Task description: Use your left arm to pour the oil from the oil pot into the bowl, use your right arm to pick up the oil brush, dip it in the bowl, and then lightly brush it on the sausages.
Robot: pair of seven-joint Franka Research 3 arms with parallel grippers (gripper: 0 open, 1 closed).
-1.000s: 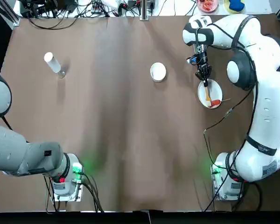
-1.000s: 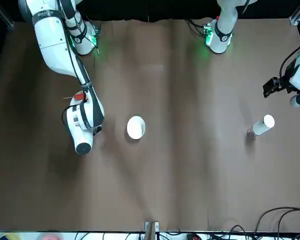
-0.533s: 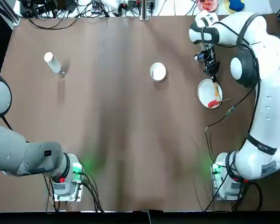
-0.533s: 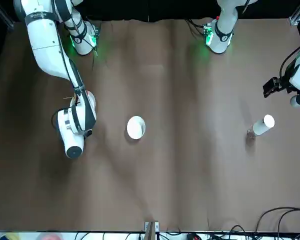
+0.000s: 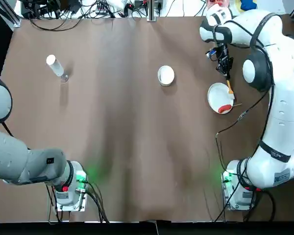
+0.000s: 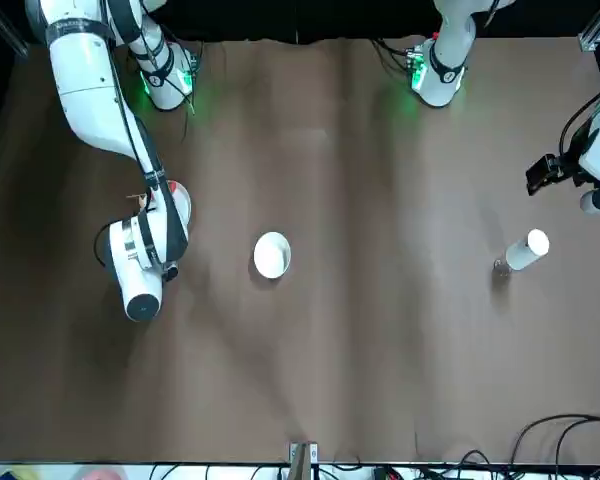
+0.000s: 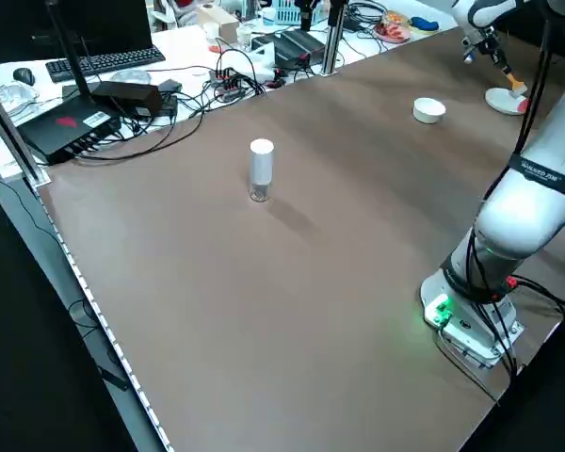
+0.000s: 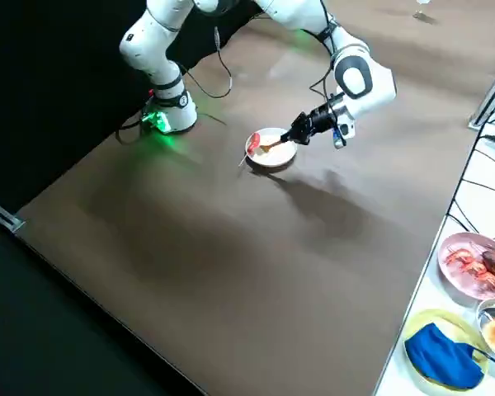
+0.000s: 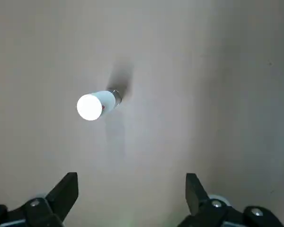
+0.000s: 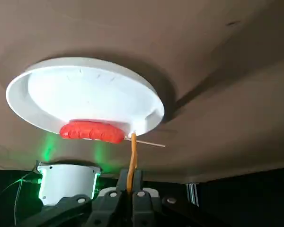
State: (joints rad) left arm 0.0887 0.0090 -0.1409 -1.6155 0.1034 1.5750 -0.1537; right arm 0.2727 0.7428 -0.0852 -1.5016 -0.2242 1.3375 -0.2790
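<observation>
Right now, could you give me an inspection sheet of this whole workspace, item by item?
Surface: brown table, bare across its middle.
Job's things: oil pot upright, capped, untouched; bowl alone mid-table; one sausage on the plate; oil brush held over the plate's rim.
Clutter: nothing seen on the table.
Grippers: right gripper shut on the oil brush; left gripper open, above the oil pot.
Cables: tangle along the far edge.
Surroundings: food dishes, blue cloth, keyboard on side tables.
</observation>
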